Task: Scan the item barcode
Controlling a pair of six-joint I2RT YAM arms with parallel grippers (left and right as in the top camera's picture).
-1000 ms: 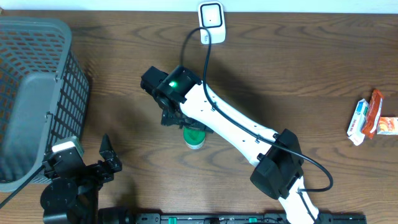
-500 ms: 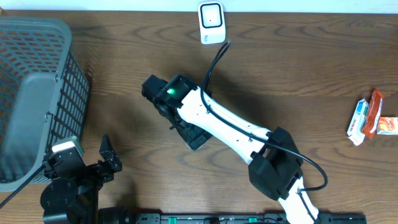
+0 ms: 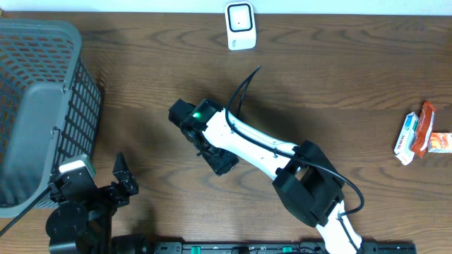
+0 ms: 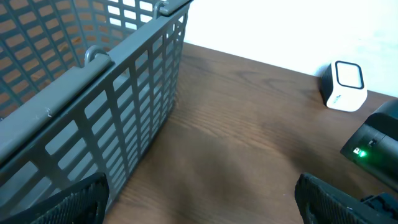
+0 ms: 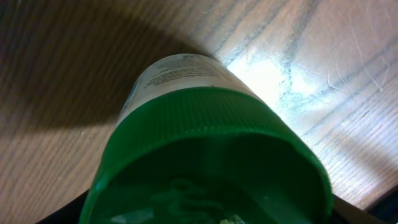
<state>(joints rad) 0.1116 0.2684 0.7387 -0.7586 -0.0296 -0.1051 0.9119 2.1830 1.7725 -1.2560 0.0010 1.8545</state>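
Observation:
The item is a white bottle with a green screw cap, standing on the wooden table. Its cap fills the right wrist view. My right gripper is down over it, with only dark finger edges showing at the lower corners, so the grip cannot be made out. From overhead, the right gripper covers the bottle entirely. The white barcode scanner stands at the table's far edge and also shows in the left wrist view. My left gripper rests open at the front left, empty.
A grey mesh basket takes up the left side, close beside the left gripper. Snack packets lie at the far right edge. The right arm's black cable arcs above the table's middle.
The right arm has swung toward the table's front and dropped over the green-capped bottle, which showed from overhead a second ago and is now covered. The left arm has not moved.

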